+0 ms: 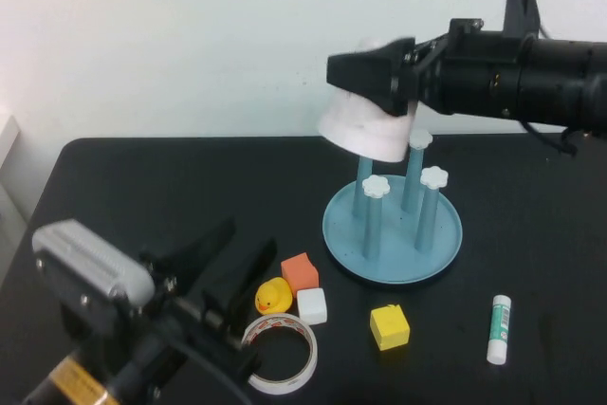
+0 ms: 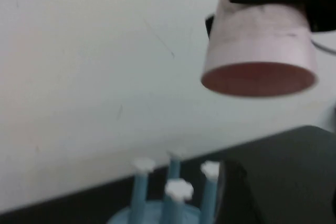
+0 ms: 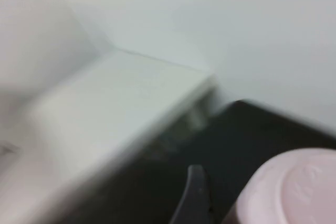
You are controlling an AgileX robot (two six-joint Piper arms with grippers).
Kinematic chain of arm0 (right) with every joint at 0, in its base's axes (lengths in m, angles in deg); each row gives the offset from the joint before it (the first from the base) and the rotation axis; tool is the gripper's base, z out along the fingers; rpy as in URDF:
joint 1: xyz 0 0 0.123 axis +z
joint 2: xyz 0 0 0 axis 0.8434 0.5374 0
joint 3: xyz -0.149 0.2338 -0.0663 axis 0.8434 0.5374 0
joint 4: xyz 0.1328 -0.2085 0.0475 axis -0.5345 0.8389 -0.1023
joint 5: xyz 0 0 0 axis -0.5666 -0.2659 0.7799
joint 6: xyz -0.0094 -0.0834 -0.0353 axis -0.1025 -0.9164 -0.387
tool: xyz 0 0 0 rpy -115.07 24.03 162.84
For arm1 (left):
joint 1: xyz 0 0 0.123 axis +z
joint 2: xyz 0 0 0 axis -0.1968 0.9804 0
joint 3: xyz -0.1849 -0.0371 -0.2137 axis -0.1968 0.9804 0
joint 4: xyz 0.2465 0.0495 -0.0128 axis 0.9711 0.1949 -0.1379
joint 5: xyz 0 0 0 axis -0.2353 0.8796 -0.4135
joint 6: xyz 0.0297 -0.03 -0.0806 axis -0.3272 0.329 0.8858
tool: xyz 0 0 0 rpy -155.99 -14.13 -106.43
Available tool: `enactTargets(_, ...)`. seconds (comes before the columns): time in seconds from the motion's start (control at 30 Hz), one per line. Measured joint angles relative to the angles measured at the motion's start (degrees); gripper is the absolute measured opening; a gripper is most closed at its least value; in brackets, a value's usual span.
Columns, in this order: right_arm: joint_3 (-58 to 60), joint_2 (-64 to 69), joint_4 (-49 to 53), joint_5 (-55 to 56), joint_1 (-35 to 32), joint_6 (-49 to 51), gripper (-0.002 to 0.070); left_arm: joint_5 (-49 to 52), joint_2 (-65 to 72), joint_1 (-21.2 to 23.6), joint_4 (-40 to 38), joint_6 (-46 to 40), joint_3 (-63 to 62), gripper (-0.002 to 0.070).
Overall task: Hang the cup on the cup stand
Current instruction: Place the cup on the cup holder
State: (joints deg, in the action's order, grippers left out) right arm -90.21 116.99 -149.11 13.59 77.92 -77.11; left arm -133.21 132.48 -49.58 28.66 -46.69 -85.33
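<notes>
Four white-capped blue pegs rise from the round light-blue cup stand (image 1: 393, 234) on the black worktop (image 1: 531, 234). Right hand (image 1: 379, 78) pinches the pale pink tapered plastic cup (image 1: 368, 130), mouth down, above the stand at its 11 o'clock, presumably to drop over a peg. Left hand (image 1: 232, 267), spread and empty, is moving at 8 o'clock.
</notes>
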Motion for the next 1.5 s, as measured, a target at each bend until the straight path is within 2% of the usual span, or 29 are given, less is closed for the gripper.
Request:
enactTargets(0.07, -0.1, 0.6, 0.0, 3.0, 0.0, -10.2, 0.0572, 0.0, -0.1, 0.0, 0.8, 2.1, 2.2, 0.0302)
enactTargets(0.1, -0.2, 1.0, 0.0, 3.6, 0.0, -12.0, 0.0572, 0.0, -0.1, 0.0, 1.0, 3.1, 3.2, 0.0265)
enactTargets(0.2, -2.1, 3.6, 0.0, 8.0, 0.0, -22.0, 0.0572, 0.0, -0.1, 0.0, 1.7, 5.3, 6.0, 0.0095)
enactTargets(0.27, -4.2, 6.2, -0.1, 10.4, 0.0, -24.6, 0.0572, 0.0, -0.4, 0.0, 2.1, 6.5, 7.5, 0.004)
enactTargets(0.33, -6.8, 9.4, -0.1, 11.5, 0.0, -25.8, 0.0572, 0.0, -0.4, 0.0, 2.7, 6.9, 8.5, 0.0017)
enactTargets(0.63, -19.5, 24.2, -0.3, 12.8, 0.0, -27.1, 0.0572, 0.0, -0.4, 0.0, 4.0, 7.7, 10.3, 0.0)
enactTargets(0.87, -25.0, 31.6, -0.4, 13.7, 0.0, -27.5, 0.0572, 0.0, -0.4, 0.0, 4.1, 7.7, 10.3, 0.0)
enactTargets(1.0, -25.1, 33.2, -0.4, 16.1, 0.0, -27.7, 0.0572, 0.0, -0.4, 0.0, 4.1, 7.7, 10.3, 0.0)
enactTargets(1.27, -25.1, 33.6, -0.6, 19.5, 0.0, -26.8, 0.0631, 0.0, -0.4, 0.0, 3.1, 5.4, 10.6, 0.0)
enactTargets(1.5, -24.9, 32.6, -0.8, 18.7, 0.0, -22.8, 0.0621, 0.2, -1.1, 0.0, -4.4, 0.5, 15.8, 0.0)
